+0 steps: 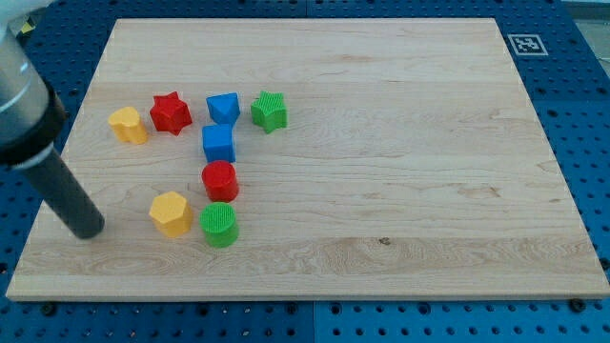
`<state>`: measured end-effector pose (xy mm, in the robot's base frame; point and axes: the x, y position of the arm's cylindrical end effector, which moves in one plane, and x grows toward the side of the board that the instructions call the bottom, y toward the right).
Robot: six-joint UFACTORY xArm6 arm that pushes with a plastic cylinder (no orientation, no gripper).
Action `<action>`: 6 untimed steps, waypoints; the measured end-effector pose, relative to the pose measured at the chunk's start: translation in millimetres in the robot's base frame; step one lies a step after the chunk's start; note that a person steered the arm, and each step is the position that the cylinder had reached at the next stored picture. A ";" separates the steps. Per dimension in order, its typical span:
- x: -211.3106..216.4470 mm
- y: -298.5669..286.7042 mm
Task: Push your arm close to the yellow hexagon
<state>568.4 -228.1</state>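
wooden board [400,191]; no claw; my tip [88,230] just left of yellow hexagon [171,212].

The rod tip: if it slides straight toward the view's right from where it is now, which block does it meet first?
Most likely the yellow hexagon. My tip sits to its left, apart from it, with bare board between. The green cylinder lies just beyond. The tip sits slightly lower in the view, so it may only graze it.

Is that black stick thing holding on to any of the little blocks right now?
No, nothing is held. My tip rests on the board at the view's left of the yellow hexagon, apart from it, touching no block.
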 end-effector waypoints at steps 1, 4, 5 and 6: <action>30.4 34.3; 36.4 94.1; 32.9 98.5; 11.6 98.5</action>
